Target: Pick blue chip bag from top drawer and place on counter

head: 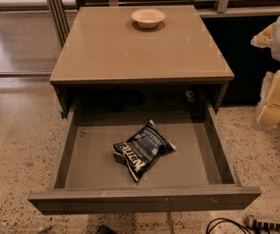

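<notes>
The blue chip bag (142,149) is a crinkled navy bag with white lettering. It lies flat on the bottom of the top drawer (93,162), a little right of the middle. The drawer is pulled fully open toward me. The counter (130,50) is the glossy beige top of the cabinet, above and behind the drawer. My gripper (273,100), cream and white, hangs at the right edge of the view. It is beside the cabinet, outside the drawer and well right of the bag, holding nothing that I can see.
A cream bowl (148,17) stands at the back middle of the counter. Speckled terrazzo floor (17,145) surrounds the cabinet. Black cables and a power strip (269,224) lie on the floor at the bottom right. Metal posts (56,9) stand behind on the left.
</notes>
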`<action>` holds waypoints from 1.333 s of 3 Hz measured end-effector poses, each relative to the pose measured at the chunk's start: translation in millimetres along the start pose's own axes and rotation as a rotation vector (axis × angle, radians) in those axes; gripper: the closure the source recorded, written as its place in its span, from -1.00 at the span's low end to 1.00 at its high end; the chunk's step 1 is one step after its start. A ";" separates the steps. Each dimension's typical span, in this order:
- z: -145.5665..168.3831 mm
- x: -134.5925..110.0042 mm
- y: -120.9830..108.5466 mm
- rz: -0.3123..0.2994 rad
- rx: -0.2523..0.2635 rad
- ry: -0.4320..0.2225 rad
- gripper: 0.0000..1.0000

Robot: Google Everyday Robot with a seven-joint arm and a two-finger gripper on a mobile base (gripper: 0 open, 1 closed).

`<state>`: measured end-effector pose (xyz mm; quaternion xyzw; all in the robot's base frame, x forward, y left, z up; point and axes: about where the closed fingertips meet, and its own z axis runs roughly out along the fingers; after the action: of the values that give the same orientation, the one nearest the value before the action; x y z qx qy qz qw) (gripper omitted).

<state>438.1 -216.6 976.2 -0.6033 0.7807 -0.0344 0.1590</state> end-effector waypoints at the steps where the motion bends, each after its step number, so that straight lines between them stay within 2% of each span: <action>1: 8.4 1.7 2.4 0.013 0.006 -0.009 -1.00; 2: 47.0 -7.9 18.0 0.036 -0.015 -0.054 -1.00; 3: 112.8 -33.8 41.9 0.065 -0.067 -0.135 -1.00; 4: 193.2 -67.4 61.0 0.083 -0.096 -0.206 -1.00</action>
<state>452.3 -109.3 792.2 -0.5778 0.7852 0.0718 0.2108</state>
